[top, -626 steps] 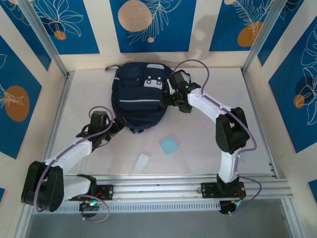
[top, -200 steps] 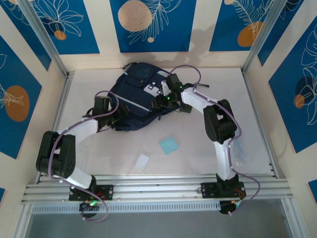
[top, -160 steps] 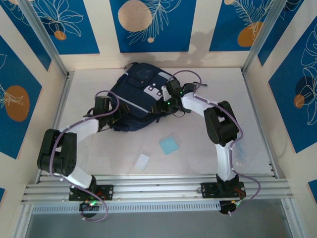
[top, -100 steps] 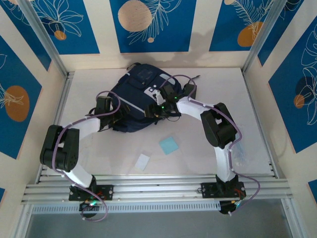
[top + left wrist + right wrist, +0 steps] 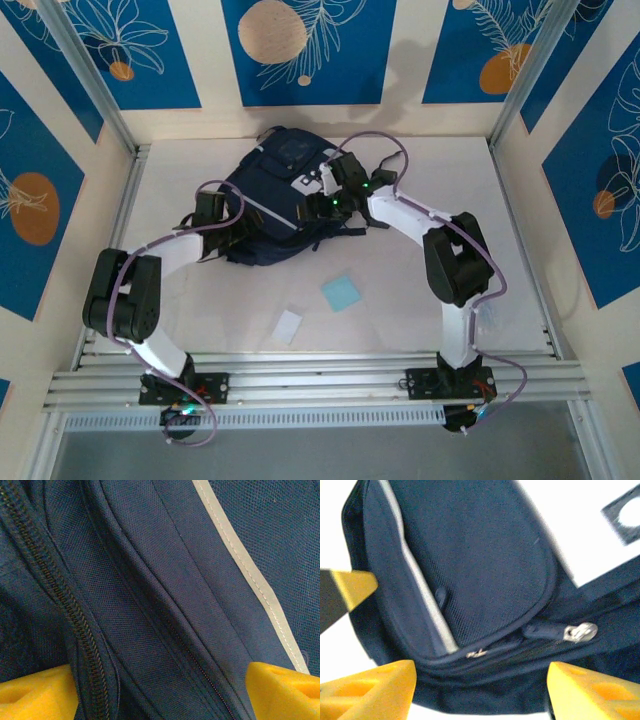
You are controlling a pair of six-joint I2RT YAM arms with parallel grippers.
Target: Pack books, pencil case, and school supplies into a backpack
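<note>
Now the backpack (image 5: 272, 195) lies slantwise at the far middle of the bench (image 5: 390, 295). The left gripper (image 5: 213, 222) is at its left edge with the jaws wide open. Its yellow pads (image 5: 35, 695) stand apart over the fabric and hold nothing. The right gripper (image 5: 330, 195) is at its right side, jaws also wide open and empty, near a zipper pull (image 5: 580, 631). The light-blue pad (image 5: 342, 292) and the white piece (image 5: 288, 326) lie nearer, on the bench.
</note>
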